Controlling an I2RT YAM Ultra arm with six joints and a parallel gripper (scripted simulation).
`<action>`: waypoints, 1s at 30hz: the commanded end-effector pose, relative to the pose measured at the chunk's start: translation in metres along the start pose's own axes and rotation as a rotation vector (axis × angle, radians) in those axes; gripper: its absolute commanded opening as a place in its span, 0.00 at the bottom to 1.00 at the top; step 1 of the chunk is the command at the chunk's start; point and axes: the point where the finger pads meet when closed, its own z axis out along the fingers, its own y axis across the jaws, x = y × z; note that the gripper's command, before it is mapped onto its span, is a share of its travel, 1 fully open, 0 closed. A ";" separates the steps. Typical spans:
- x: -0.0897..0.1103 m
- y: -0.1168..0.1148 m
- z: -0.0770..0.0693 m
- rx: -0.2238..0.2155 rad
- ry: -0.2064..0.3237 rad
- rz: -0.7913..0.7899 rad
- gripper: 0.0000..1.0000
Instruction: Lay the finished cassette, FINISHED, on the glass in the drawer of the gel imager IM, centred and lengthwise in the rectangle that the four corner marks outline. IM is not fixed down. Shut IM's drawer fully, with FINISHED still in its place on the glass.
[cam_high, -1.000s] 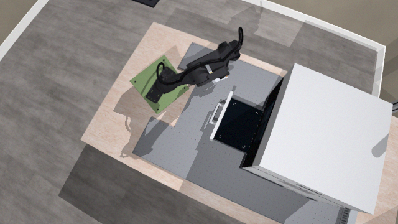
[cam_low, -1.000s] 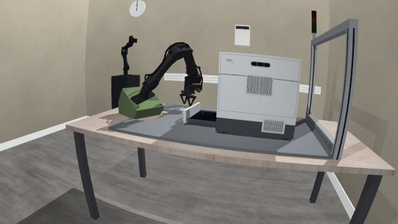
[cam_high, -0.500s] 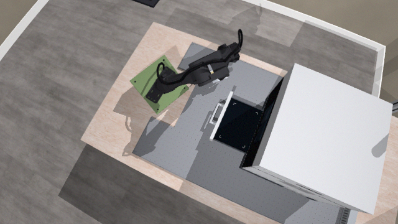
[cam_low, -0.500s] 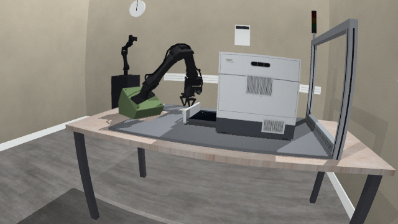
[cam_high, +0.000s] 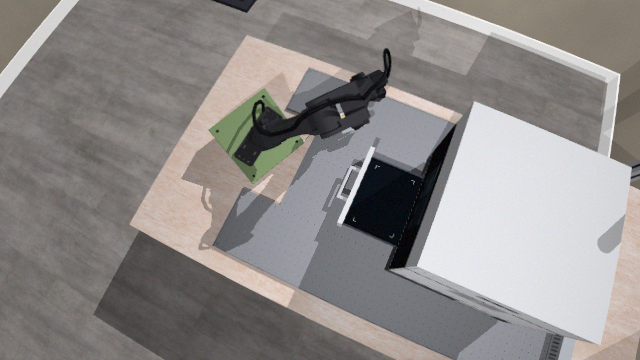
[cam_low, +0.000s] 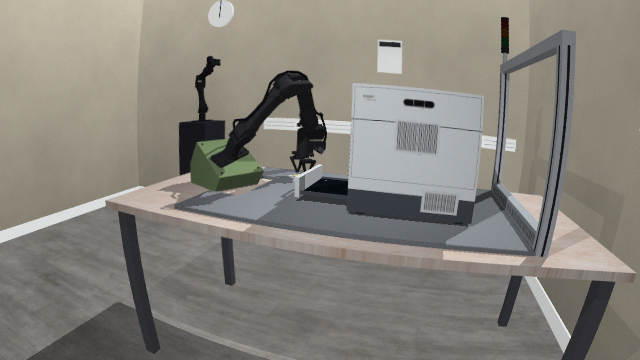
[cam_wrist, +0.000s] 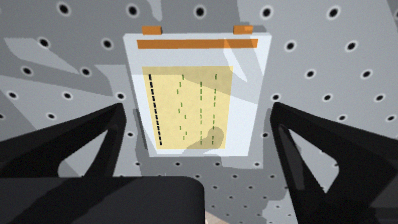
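The finished cassette (cam_wrist: 195, 95) is a clear slab with a yellow gel and an orange strip at its far end. It lies flat on the perforated grey mat (cam_wrist: 325, 60), straight below my gripper. My gripper (cam_wrist: 198, 110) (cam_low: 302, 164) is open wide, with one finger on each side of the cassette, and touches nothing. The arm hides the cassette in the top view. The white gel imager IM (cam_high: 520, 215) (cam_low: 415, 145) stands to the right. Its drawer is pulled out, with its white front (cam_high: 356, 187) (cam_low: 308, 181) toward the arm. The dark glass (cam_high: 385, 200) with its corner marks is bare.
The arm's green base block (cam_high: 235, 130) (cam_low: 220, 167) stands at the left of the table. A tall framed panel (cam_low: 545, 150) stands on the table's right end. The drawer handle (cam_high: 346, 182) sticks out toward the arm.
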 end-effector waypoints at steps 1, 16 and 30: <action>-0.003 0.002 -0.003 -0.004 -0.017 -0.004 1.00; -0.009 0.002 -0.013 -0.013 -0.039 -0.003 1.00; -0.014 0.000 -0.007 -0.014 -0.048 0.009 1.00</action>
